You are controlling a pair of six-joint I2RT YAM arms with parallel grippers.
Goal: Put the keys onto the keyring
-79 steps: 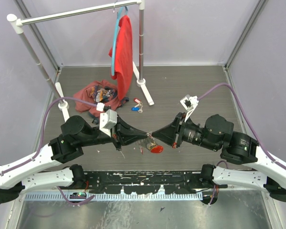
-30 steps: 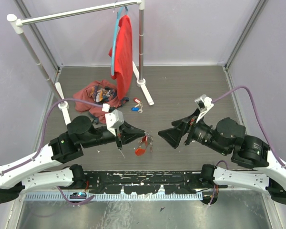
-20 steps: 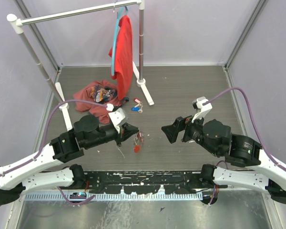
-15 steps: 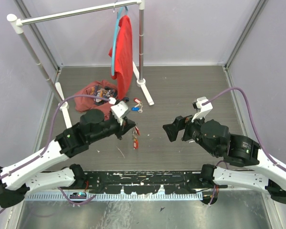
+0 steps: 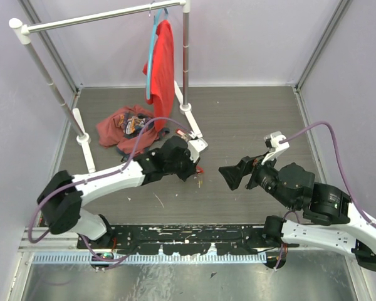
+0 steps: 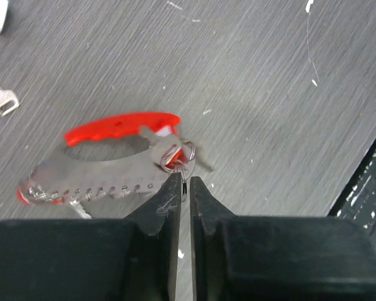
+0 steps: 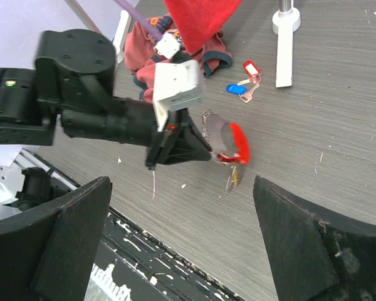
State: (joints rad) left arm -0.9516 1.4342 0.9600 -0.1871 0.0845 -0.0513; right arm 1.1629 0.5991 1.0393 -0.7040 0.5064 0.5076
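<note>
left claw (image 6: pixel 185 184) pinches the keyring (image 6: pixel 119 126). right claw (image 5: pixel 229 176) is spread wide and empty; next it likely must grab the loose keys (image 7: pixel 237 89).

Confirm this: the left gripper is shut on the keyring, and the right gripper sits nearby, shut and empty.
One point is wrong: the right gripper is open, not shut; the right wrist view shows its fingers spread wide, nothing between them. The left gripper is indeed shut on the keyring.

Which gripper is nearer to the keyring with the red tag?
Left. The left gripper is shut on the keyring, touching it. The right gripper stands open and apart, off to its right in the top view.
</note>
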